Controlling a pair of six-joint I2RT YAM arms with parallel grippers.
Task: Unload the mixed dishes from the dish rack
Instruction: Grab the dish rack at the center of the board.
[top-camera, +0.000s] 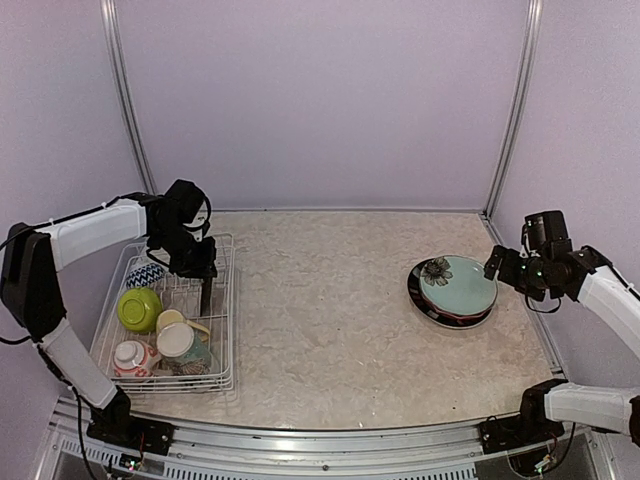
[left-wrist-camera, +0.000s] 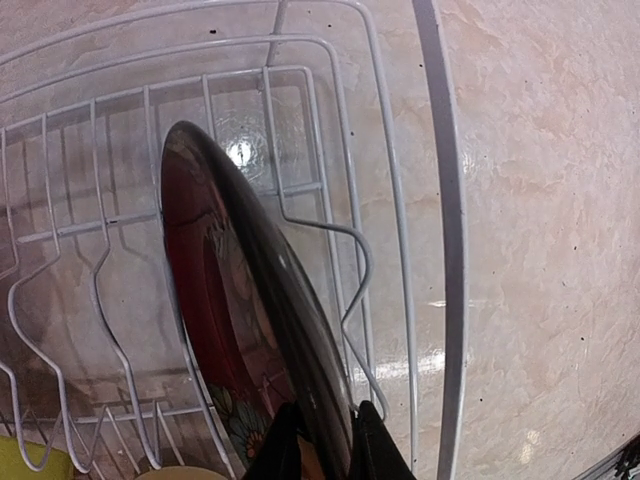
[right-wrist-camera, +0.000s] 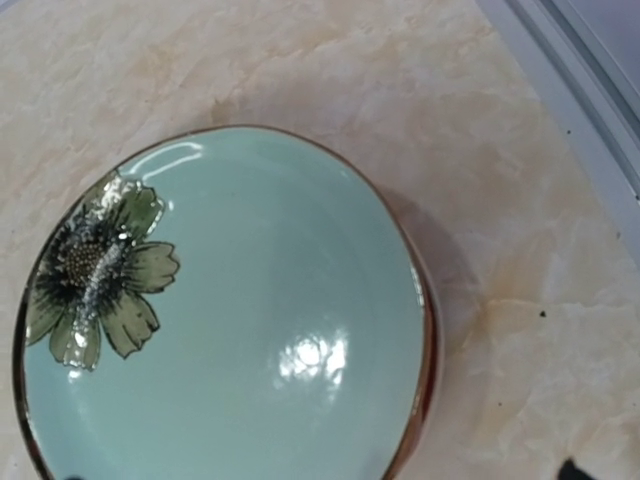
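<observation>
Inside the wire rack (left-wrist-camera: 447, 250), left jaws pinch a glossy red plate (left-wrist-camera: 230, 320).

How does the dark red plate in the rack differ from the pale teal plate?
The dark red plate stands on edge in the rack, pinched by the left gripper; the pale teal plate lies flat on another plate, untouched. The red plate's face is dark, the teal plate's pale. Both show flowers.

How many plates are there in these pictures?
3. A dark red plate stands on edge in the rack, pinched by the left claw; a teal plate sits atop a dark-rimmed plate on the table at right. More could hide underneath.
</observation>
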